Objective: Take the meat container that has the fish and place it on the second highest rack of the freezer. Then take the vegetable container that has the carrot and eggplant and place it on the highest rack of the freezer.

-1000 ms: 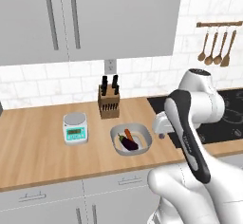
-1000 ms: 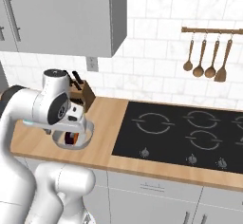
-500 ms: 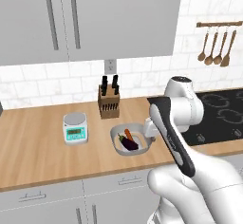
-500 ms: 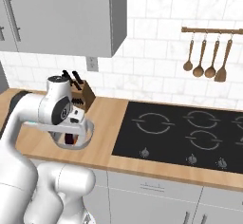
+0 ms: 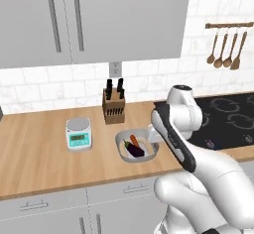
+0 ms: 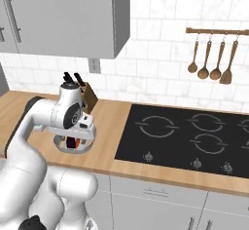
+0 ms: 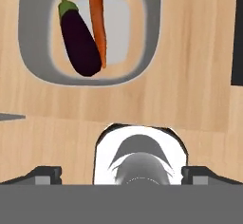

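**Spotter:** Where's the vegetable tub?

**Me:** The tub (image 5: 136,147) sits on the counter (image 5: 39,158), left of the cooktop (image 6: 194,136) and right of the scale (image 5: 79,133), with the knife block (image 5: 113,106) beyond it. The eggplant (image 7: 78,40) and carrot (image 7: 96,19) lie in it, touching. My gripper (image 7: 121,174) hangs just above its near rim, fingers spread wide, holding nothing.

**Spotter:** So what's left?

**Me:** By my reading, I still have to grab this tub and carry it to the top rack. I can't confirm the fish tub from here.
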Robot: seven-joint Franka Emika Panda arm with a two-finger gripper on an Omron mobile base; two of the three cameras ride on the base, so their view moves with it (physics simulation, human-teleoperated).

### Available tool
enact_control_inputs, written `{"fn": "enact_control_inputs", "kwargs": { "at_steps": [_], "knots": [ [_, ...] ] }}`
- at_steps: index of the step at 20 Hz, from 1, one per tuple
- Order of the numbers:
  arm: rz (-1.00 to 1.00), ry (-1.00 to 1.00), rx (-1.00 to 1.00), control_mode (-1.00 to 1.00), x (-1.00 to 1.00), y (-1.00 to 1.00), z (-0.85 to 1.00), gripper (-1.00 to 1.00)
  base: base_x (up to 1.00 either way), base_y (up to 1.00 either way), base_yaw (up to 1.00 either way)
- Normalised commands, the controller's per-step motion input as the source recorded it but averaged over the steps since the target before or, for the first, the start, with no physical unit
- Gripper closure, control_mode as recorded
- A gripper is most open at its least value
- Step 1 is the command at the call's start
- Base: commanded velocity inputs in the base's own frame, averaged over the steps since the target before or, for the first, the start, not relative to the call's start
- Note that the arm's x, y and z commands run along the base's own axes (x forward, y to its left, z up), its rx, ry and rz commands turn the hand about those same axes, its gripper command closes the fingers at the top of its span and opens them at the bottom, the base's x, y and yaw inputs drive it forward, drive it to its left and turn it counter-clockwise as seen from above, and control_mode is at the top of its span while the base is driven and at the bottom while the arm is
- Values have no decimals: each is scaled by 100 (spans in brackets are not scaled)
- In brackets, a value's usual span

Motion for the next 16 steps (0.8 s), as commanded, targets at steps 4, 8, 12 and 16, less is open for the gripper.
{"fn": "enact_control_inputs", "kwargs": {
  "at_steps": [4, 8, 12, 16],
  "knots": [
    [-11, 16, -2, -100, 81, -4, -2, -100, 0, 0, 0],
    [-8, 0, 0, -100, 64, 0, -53, -100, 0, 0, 0],
    [-8, 3, 0, -100, 21, -3, -34, -100, 0, 0, 0],
    [-9, 8, 0, -100, -3, -2, 0, -100, 0, 0, 0]
  ]
}}
